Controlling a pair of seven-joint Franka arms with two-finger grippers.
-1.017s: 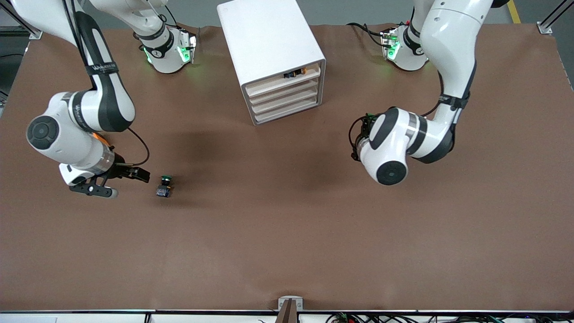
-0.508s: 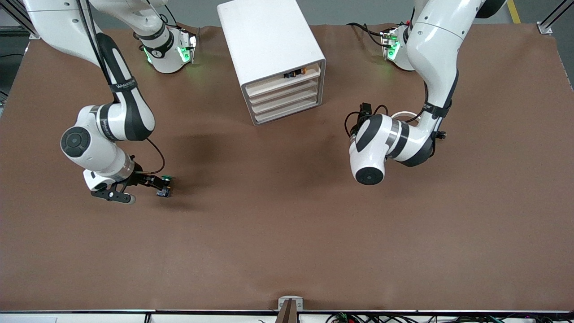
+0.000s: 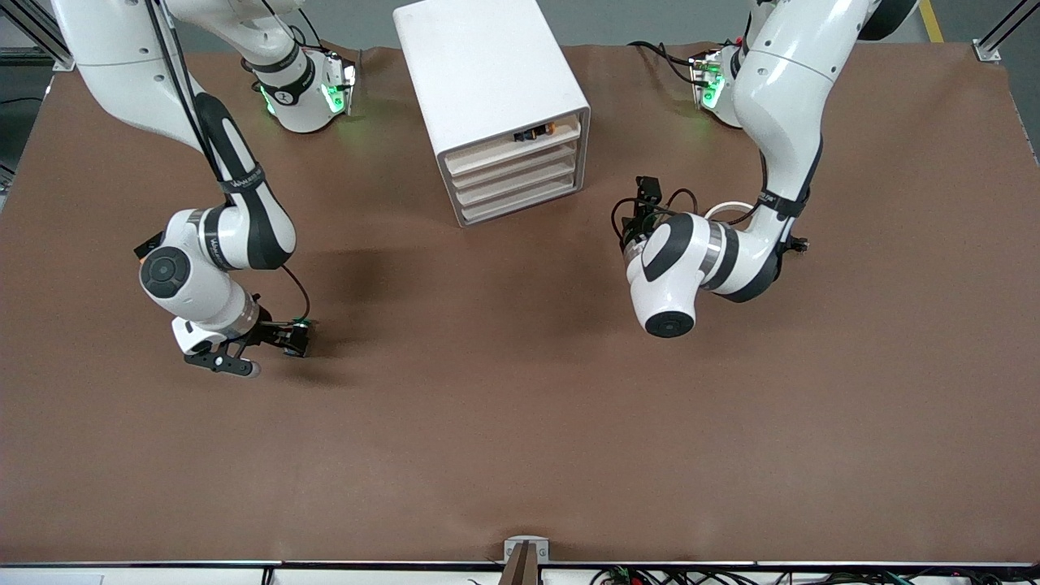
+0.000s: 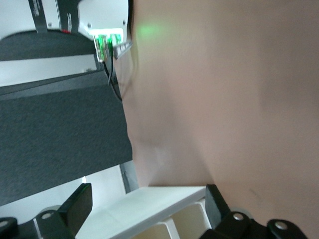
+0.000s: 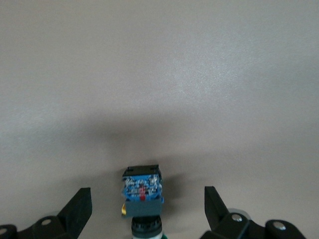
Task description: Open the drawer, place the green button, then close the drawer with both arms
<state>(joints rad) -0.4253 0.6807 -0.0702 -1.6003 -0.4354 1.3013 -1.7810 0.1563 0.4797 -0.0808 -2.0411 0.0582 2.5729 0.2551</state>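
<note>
the button [image 5: 143,199] is framed between the wide-open fingers of the right gripper [image 5: 144,214], best closed squarely on its body, while the left gripper [image 4: 149,214], equally wide, faces the cabinet [image 3: 496,106].

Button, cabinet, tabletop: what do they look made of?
Button: looks like molded plastic, with a blue-black blocky body and a green cap. Cabinet: probably plastic or painted board, a smooth matte white shell with cream tray fronts. Tabletop: likely a soft brown mat or paper sheet, matte, faintly rippled at the edge.
</note>
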